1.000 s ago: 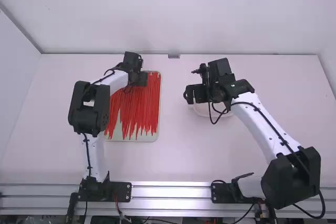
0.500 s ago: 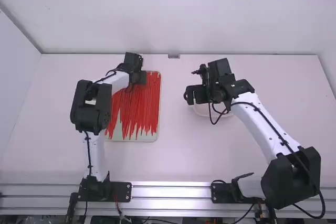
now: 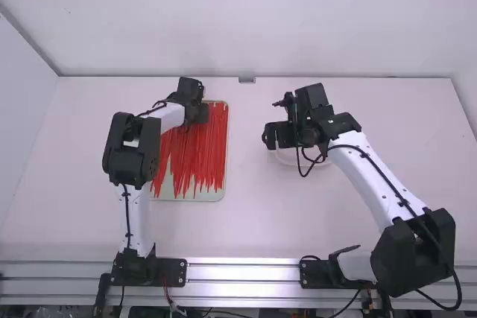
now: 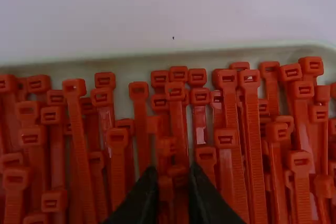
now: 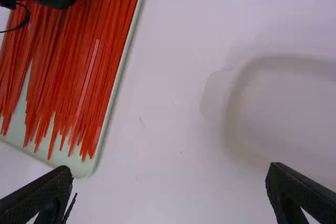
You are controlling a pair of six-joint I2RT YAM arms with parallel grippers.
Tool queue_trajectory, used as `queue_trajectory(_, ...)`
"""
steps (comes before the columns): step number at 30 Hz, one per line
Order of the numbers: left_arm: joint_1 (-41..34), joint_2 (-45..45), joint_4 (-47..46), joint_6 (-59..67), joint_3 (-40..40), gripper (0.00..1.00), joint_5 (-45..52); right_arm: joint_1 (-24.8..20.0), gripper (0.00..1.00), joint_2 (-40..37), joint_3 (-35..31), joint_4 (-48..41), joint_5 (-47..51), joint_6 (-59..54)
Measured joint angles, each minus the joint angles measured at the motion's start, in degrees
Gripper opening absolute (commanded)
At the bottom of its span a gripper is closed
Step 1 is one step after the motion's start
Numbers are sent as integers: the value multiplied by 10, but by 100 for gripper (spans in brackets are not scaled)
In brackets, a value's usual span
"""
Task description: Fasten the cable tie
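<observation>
A pale tray (image 3: 218, 195) on the left half of the table carries a heap of red cable ties (image 3: 195, 156). My left gripper (image 3: 195, 112) is down at the tray's far end, among the ties' heads (image 4: 178, 85). Its fingers (image 4: 142, 195) stand close together, still slightly open, with red ties between them. My right gripper (image 3: 289, 136) hovers over the table right of the tray, beside a white dish (image 3: 298, 157). In the right wrist view the right gripper (image 5: 168, 174) is open, fingers wide apart with nothing between them.
The tray's rim (image 5: 113, 121) and the ties' tail ends (image 5: 63, 129) lie off to one side of the white dish (image 5: 283, 114). Bare white table runs between tray and dish. White walls close in the far and left sides.
The left arm's elbow has drifted slightly right while its gripper stayed at the tie heads. The right arm has not moved.
</observation>
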Motion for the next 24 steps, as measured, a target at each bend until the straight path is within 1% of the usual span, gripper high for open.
queue_trajectory(2,0,0,-1,-1,0,27,0,0,98,0,0,0,1,0)
queue_trajectory(6,-1,0,-1,0,0,29,0,0,98,0,0,0,1,0)
queue_trajectory(10,-1,0,-2,-5,0,24,-3,0,98,0,0,0,1,0)
queue_trajectory(11,-1,0,-2,-5,0,24,-3,0,98,0,0,0,1,0)
queue_trajectory(12,-1,0,-3,-7,0,18,-5,0,98,0,0,0,1,0)
queue_trajectory(14,-1,0,-4,-9,0,13,-7,0,98,0,0,0,1,0)
queue_trajectory(20,-1,0,-5,-12,4,6,-9,0,98,0,0,0,1,0)
queue_trajectory(22,-1,0,-6,-16,4,2,-9,0,98,0,0,0,1,0)
queue_trajectory(24,-1,0,-6,-17,4,2,-9,0,98,0,0,0,1,0)
